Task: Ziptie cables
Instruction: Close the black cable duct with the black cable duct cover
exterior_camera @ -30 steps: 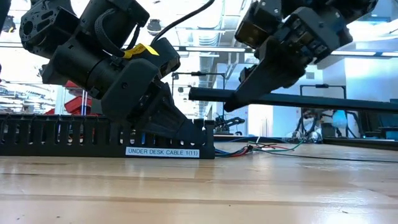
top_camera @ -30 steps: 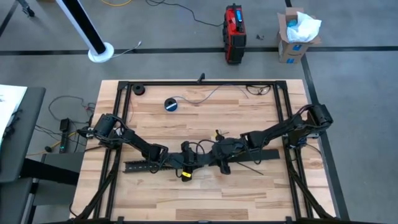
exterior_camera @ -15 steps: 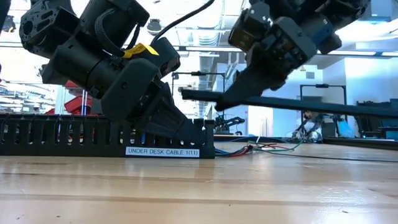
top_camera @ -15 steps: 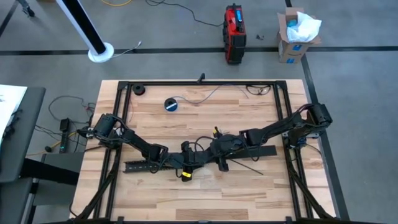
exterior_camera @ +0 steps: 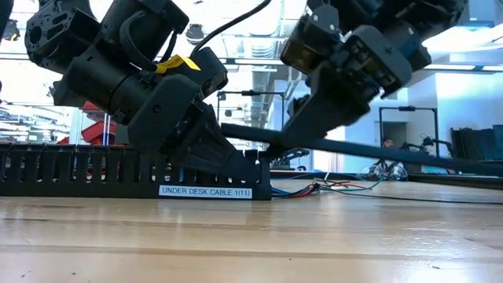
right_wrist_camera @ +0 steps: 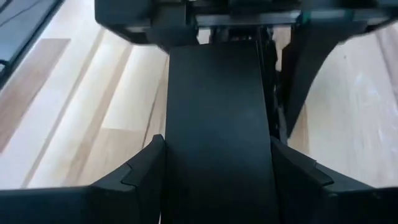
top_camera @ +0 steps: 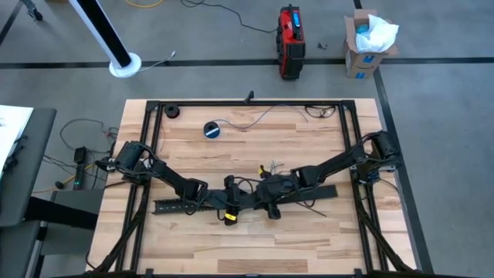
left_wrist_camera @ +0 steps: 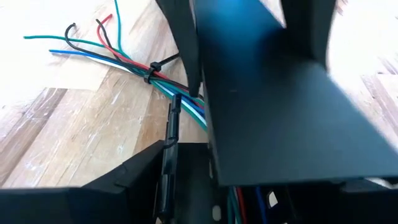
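Right gripper (right_wrist_camera: 217, 155) clamps a long flat black plastic strip (right_wrist_camera: 217, 87) above the thin coloured cables (left_wrist_camera: 149, 68) mid-tabletop. Lowered askew, it would probably pinch them. Left gripper (exterior_camera: 224, 153) sits at the black slotted tray (exterior_camera: 94, 169); I cannot tell its grip.

thin cables: red, green, blue, white and black wires (left_wrist_camera: 127, 61), bundled by a black tie
pose: flat on wood, ends splayed
place: just beyond the left fingers
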Controlling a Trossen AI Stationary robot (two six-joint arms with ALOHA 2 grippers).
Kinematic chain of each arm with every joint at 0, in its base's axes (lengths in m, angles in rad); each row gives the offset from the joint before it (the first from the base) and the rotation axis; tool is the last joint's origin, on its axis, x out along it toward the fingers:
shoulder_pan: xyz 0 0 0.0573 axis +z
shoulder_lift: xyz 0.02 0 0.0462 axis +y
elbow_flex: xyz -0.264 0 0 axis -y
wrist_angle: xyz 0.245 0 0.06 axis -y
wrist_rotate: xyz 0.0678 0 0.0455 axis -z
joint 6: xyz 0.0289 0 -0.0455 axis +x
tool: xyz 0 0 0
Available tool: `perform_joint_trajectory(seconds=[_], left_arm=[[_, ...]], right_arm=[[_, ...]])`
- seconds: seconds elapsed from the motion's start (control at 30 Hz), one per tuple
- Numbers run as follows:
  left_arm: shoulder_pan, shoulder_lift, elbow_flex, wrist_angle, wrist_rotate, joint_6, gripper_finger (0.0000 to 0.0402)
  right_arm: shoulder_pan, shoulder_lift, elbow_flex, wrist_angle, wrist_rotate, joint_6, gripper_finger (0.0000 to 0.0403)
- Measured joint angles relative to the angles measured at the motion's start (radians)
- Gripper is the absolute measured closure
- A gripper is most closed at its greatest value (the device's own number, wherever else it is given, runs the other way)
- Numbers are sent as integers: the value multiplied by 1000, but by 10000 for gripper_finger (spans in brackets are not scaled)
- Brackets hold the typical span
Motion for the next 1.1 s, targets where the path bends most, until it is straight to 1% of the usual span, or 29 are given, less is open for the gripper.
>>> perform_joint_trajectory(seconds=[0.5, 0.63, 0.77, 0.9, 1.1], left_arm=[[1, 0, 0, -2, 5, -6, 157], [1, 0, 0, -2, 8, -4, 157], [-1, 0, 1, -3, 18, 5, 157], [-1, 0, 1, -2, 37, 18, 157], [-1, 0, 1, -1, 37, 15, 157]], right_arm=[[-27, -3, 1, -56, 5, 3, 190], [-32, 22, 2, -49, -20, 5, 190], [-45, 44, 10, -56, -91, 33, 190], [-59, 46, 34, -106, -104, 60, 190], [-82, 48, 104, -251, -127, 60, 190]])
